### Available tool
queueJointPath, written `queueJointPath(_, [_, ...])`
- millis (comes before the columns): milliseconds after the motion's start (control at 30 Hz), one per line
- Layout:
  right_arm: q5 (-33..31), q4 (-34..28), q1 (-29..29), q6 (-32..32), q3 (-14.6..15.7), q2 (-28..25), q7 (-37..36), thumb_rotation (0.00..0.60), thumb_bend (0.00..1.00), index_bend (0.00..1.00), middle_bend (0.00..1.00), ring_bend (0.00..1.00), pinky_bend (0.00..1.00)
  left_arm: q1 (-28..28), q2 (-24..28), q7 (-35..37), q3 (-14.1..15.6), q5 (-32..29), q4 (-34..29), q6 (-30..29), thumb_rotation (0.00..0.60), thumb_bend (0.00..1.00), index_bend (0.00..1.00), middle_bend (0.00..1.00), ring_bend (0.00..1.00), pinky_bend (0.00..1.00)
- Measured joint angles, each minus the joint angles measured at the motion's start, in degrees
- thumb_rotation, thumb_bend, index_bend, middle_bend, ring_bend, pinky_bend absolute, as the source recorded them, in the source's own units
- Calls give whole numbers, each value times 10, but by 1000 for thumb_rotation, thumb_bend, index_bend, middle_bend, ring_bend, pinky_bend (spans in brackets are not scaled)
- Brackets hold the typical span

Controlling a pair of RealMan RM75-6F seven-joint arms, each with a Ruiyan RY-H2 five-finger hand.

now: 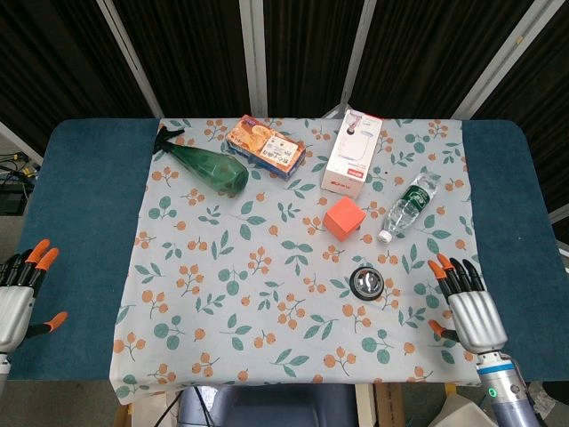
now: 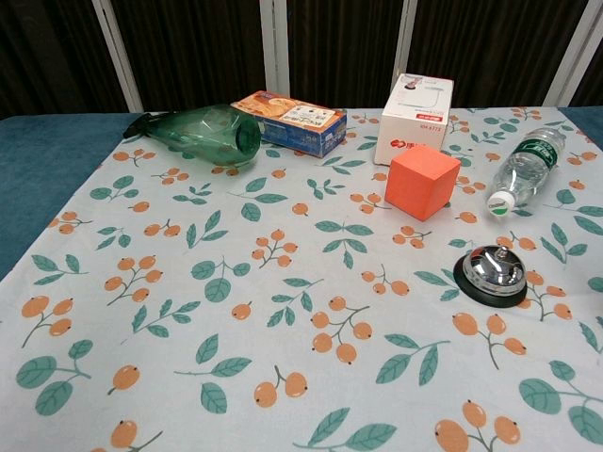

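Hovering with fingers spread and empty, your right hand (image 1: 468, 307) sits just beside the call bell (image 1: 367, 282), while your left hand (image 1: 18, 298) hovers splayed at the surface's (image 1: 80, 196) edge.

Near the right hand (image 1: 471, 313), grey with orange fingertips, a silver-and-black bell (image 1: 367, 282); beyond, an orange cube (image 1: 343, 218); white cloth (image 1: 267, 294) with orange-berry, green-leaf print.

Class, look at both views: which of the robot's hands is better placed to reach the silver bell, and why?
Probably the right hand: it hovers open over the cloth just beside the bell. The left hand sits far off at the table's opposite edge.
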State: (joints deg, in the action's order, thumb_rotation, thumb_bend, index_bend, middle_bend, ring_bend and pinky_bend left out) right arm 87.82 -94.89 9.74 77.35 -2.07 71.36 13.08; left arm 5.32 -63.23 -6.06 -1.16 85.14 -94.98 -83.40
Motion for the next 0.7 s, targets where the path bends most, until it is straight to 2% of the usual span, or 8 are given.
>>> queueJointPath(67, [-5,-1,10,-14,-4,14,11,600,651,0,0,0,0,0,0,0,0,-1,1,1,600,13,0,0,0,0])
queueJointPath(133, [-8,0,22,-26,-7,28,23,600,741,0,0,0,0,0,-1,2,-1,-3,2,1,600,13,0,0,0,0])
queueJointPath(233, [-10,8,35,-43,-10,50,47,600,819,0,0,0,0,1,-1,3,-1,-3,3,3,600,13,0,0,0,0])
queueJointPath(700, [-56,72,67,-96,-13,133,140,600,842,0,0,0,0,2,-1,2,0,-5,2,8,600,13,0,0,0,0])
